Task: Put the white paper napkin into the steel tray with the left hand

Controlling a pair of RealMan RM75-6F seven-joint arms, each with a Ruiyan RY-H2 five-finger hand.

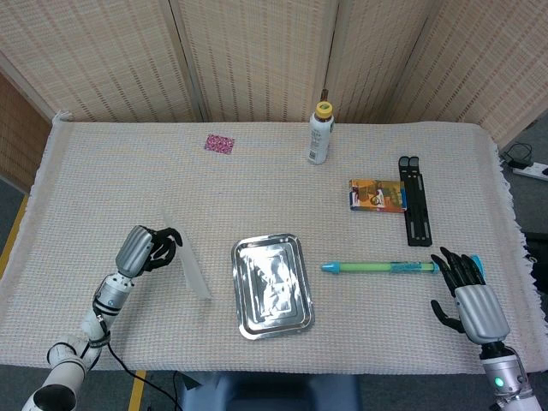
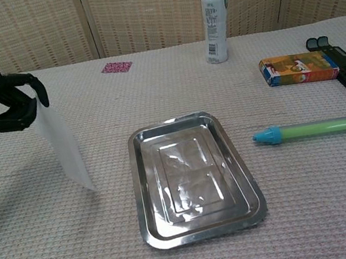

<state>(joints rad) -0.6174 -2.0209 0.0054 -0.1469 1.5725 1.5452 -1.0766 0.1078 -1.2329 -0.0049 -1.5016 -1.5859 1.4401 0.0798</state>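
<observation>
White limp napkin [image 2: 64, 147] pinched by left robot hand [image 2: 8, 104], hanging.

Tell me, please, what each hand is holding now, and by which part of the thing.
The left hand pinches the white paper napkin by its top edge; the sheet hangs down, left of the steel tray. The right hand holds nothing.

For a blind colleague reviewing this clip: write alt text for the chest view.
The robot's left hand holds a white paper napkin by its top edge, hanging above the woven tablecloth, left of an empty steel tray. Behind stand a white bottle with a yellow cap and a small colourful box; a green pen lies right of the tray.
</observation>
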